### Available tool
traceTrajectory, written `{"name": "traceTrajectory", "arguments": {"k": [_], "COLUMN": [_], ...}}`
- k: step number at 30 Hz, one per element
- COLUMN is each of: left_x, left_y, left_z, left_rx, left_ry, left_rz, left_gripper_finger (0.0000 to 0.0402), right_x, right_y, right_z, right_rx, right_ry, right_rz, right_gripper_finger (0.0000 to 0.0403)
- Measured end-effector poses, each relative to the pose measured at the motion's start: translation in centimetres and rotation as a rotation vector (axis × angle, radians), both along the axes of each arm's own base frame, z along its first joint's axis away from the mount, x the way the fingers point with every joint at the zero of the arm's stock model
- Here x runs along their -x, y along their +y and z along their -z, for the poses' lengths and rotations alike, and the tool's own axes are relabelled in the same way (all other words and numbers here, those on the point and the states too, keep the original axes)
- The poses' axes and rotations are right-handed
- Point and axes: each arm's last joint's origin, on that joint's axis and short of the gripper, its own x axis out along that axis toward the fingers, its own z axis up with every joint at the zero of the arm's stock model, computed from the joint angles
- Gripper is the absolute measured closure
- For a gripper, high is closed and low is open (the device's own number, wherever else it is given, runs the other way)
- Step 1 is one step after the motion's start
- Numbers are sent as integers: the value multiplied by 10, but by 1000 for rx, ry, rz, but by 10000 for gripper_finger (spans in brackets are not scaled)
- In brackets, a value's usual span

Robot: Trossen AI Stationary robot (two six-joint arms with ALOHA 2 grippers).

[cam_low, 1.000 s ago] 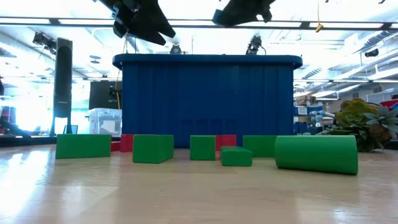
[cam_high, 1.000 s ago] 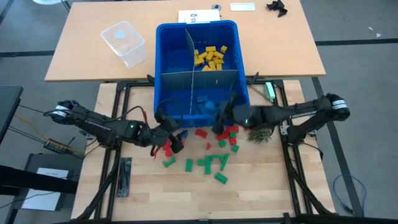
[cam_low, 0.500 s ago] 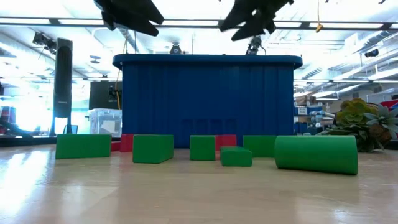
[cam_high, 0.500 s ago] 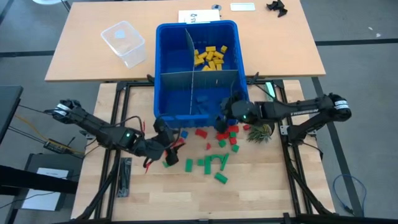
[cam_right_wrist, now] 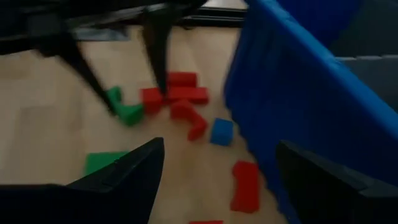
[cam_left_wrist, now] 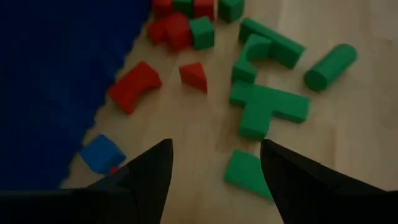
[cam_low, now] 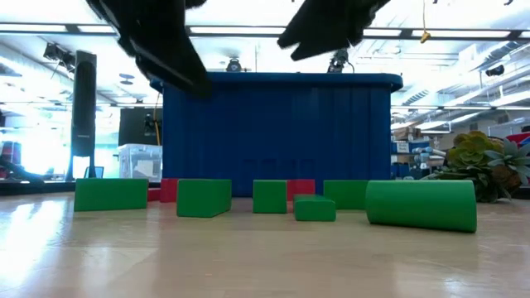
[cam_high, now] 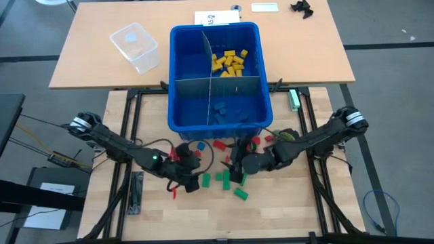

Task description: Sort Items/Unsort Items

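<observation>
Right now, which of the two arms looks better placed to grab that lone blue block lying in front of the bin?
Probably the left. The blue block lies just beyond the left gripper, whose wrist view shows it near one open finger. The right gripper is also open but sits farther along, over the green blocks.

left hand (cam_low: 157, 50) blurred, right hand (cam_low: 327, 25) cut off above

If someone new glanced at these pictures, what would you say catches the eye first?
The big blue bin in the middle, with yellow blocks heaped in its far right compartment. In front of it, red blocks and green blocks lie scattered on the table, with the open left tool and open right tool held above them.
</observation>
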Motion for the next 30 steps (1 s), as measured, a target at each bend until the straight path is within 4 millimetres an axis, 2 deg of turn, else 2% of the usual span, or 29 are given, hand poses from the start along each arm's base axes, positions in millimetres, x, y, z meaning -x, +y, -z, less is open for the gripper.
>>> {"name": "traceTrajectory", "arguments": {"k": [4,9,14,19,24,30], "left_x": [-7,-17,-28,-36,-44,-41], "left_y": [13,38,59,78,89,100], "left_z": [13,30,47,57,55,62], "left_rx": [45,147,152,138,131,69], "left_ry": [11,51,90,84,30,110], "left_rz": [-169,-363,-430,-497,-497,-503], "left_gripper_finger": [153,153,153,153,153,153], "right_x": [-3,-3,-5,-2,2,5], "right_y": [5,4,1,2,8,16], "right_z": [11,15,19,22,24,25], "right_rx": [21,28,-5,-46,-74,-111], "right_ry": [-35,-94,-168,-178,-178,-197], "right_rz": [130,264,377,408,409,404], "right_gripper_finger": [98,98,98,98,98,98]}}
